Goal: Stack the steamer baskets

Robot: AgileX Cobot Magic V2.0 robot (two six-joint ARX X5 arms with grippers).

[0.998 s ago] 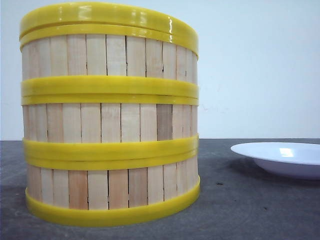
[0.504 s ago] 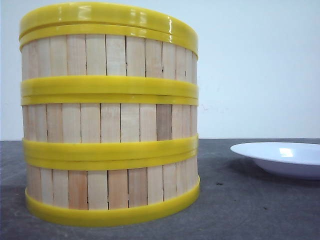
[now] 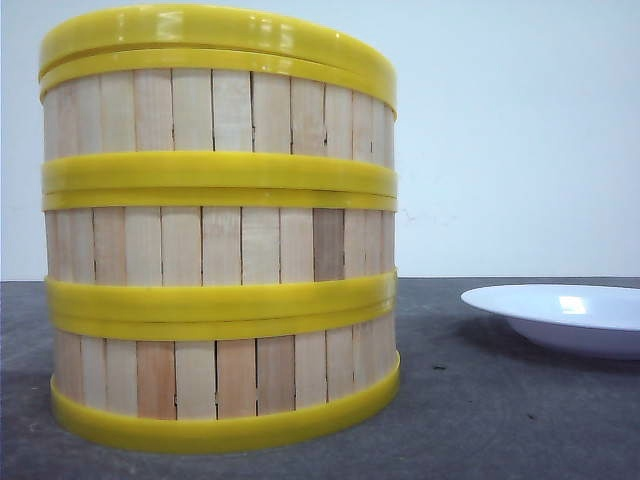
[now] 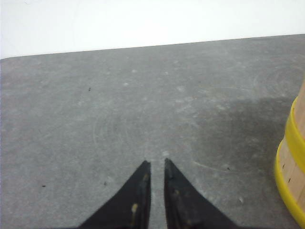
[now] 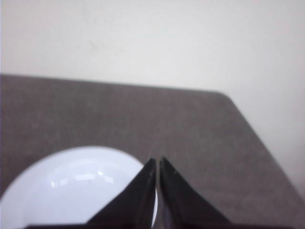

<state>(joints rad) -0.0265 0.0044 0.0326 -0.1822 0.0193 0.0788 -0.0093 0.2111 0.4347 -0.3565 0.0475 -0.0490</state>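
Observation:
Three steamer baskets [image 3: 220, 245] stand stacked in one tall column at the left of the front view, pale slat walls between thick yellow rings. A yellow-rimmed lid [image 3: 215, 28] caps the column. In the left wrist view the stack's lower edge [image 4: 293, 162] shows at the side. My left gripper [image 4: 157, 162] is shut and holds nothing, hovering over bare table apart from the stack. My right gripper [image 5: 157, 160] is also shut and holds nothing, above the edge of the white plate [image 5: 71, 191]. Neither gripper shows in the front view.
The white plate [image 3: 570, 315] lies on the grey table [image 3: 480, 400] to the right of the stack, with a gap between them. A pale wall runs behind the table. The table's far right corner [image 5: 224, 95] shows in the right wrist view.

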